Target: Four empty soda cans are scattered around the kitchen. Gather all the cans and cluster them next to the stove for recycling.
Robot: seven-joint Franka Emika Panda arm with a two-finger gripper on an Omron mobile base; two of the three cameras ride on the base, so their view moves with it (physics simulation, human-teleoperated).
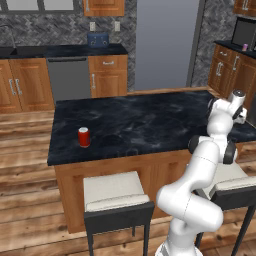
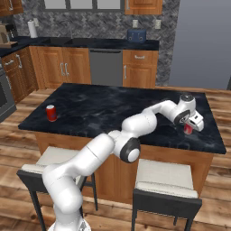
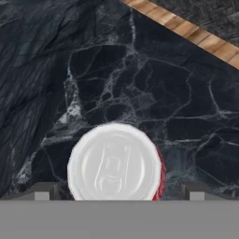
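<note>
Orange-brown wooden cabinets and grey herringbone tiled walls are surrounding a kitchen island whose black marbled worktop is carrying the cans. Two stools with pale seats are standing at the island's near side on the wood plank floor.

The white arm is reaching across the island toward its right end. There the end effector is hanging directly above a red can, pointing down at it. In the hand view the can's silver top is sitting between the two dark fingertips, with a sliver of red side showing at its right edge. The fingers are spread wide, one on each side of the can and apart from it, so nothing is being gripped. Whether the tips are reaching below the can's rim cannot be told.

A second red can is standing upright near the island's left front edge, well apart from the arm. In the left base view a small pale pink can is sitting on the far right counter, just beside a dark microwave. A blue toaster is resting on the back counter above the wooden cabinet just right of a grey dishwasher.
</note>
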